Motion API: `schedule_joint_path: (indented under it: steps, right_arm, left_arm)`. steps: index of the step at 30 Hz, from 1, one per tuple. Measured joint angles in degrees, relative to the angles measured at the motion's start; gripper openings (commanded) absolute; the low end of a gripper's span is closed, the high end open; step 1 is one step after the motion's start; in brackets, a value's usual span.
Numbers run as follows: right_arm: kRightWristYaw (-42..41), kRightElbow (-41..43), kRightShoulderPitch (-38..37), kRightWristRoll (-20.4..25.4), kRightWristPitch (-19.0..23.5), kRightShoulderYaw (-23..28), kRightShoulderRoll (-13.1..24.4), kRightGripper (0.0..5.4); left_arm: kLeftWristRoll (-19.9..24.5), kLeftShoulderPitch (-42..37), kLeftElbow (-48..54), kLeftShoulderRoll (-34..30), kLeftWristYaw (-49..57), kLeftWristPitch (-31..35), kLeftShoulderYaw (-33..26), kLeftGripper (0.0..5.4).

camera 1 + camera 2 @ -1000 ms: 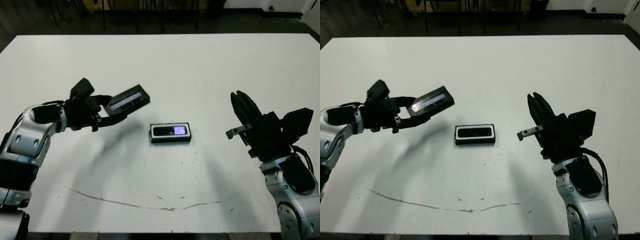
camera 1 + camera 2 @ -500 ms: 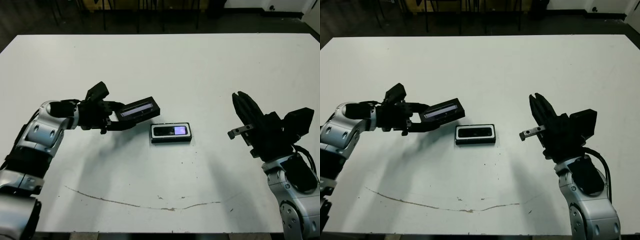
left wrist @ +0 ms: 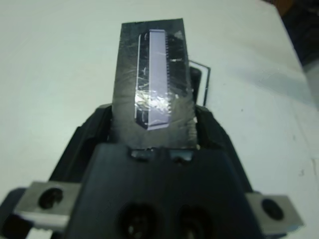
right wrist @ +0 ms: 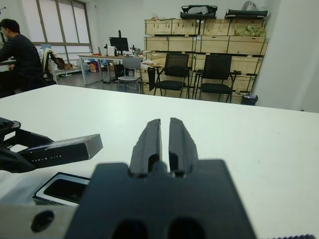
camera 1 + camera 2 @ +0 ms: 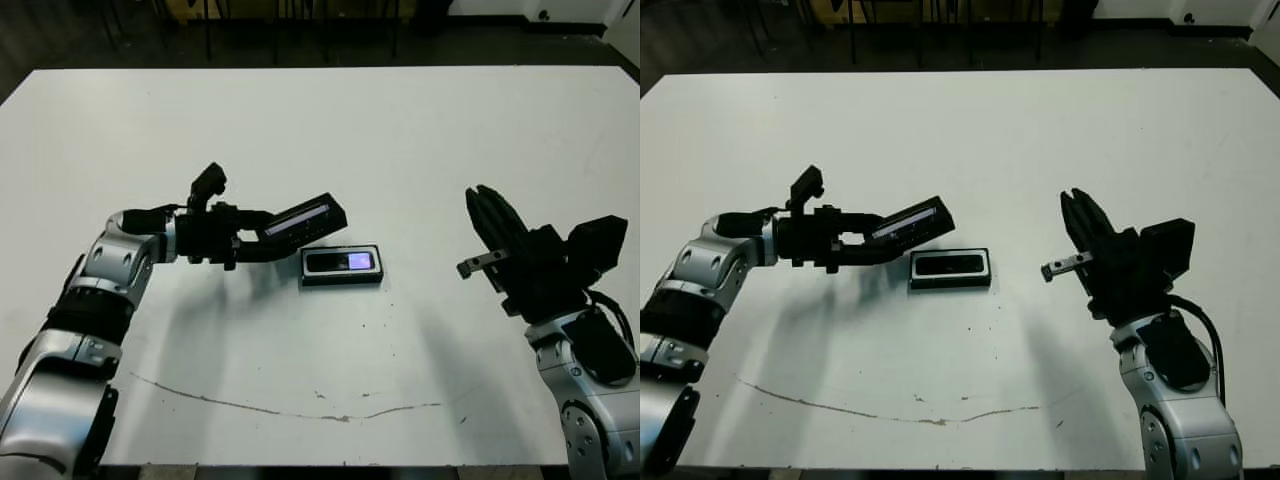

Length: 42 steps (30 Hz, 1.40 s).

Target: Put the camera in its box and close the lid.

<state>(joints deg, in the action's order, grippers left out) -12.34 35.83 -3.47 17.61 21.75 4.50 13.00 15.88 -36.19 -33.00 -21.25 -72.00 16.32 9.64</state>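
While the left claw (image 5: 250, 248) grips the lid (image 5: 303, 219), the box (image 5: 342, 266) lies just beside

A white table (image 5: 420, 150) bears the box (image 5: 342, 265), camera (image 5: 340, 262) inside.

The flat black lid (image 3: 152, 74) carries a glossy printed picture of a device, while the white table (image 5: 420, 140) looks matt, smooth and scuffed.

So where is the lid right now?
The lid is off the table, held in the left gripper, tilted, just to the left of the box near the table's middle.
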Motion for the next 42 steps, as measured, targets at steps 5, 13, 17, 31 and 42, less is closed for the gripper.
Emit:
schedule_joint_path:
  steps: [5, 13, 17, 31, 42]
  right_arm:
    - [-0.2, 0.0, -0.1, 0.2, 0.1, 0.3, 0.0, 0.0]
    - [-1.1, -0.4, -0.4, 0.9, -0.1, 1.1, 0.1, 0.0]
    - [-1.5, -0.5, -0.4, 1.0, -0.2, 1.4, 0.1, 0.0]
    - [-2.1, -1.0, -0.5, 1.3, -0.3, 1.8, 0.1, 0.0]
    - [-2.0, -1.0, -0.5, 1.3, -0.3, 1.8, 0.1, 0.0]
  left_arm:
    - [-1.4, -1.2, -4.8, 1.3, -3.3, 0.7, 1.9, 2.76]
    - [-4.6, -4.4, -12.2, 3.6, -5.3, -3.7, 3.8, 2.76]
    - [-5.1, -5.7, -15.8, 4.5, -6.4, -6.1, 3.7, 2.76]
    - [-7.2, -6.1, -12.6, 4.9, -8.8, -5.6, 6.2, 2.76]
    - [-8.9, -5.9, -9.0, 4.1, -9.0, -5.1, 8.2, 2.76]
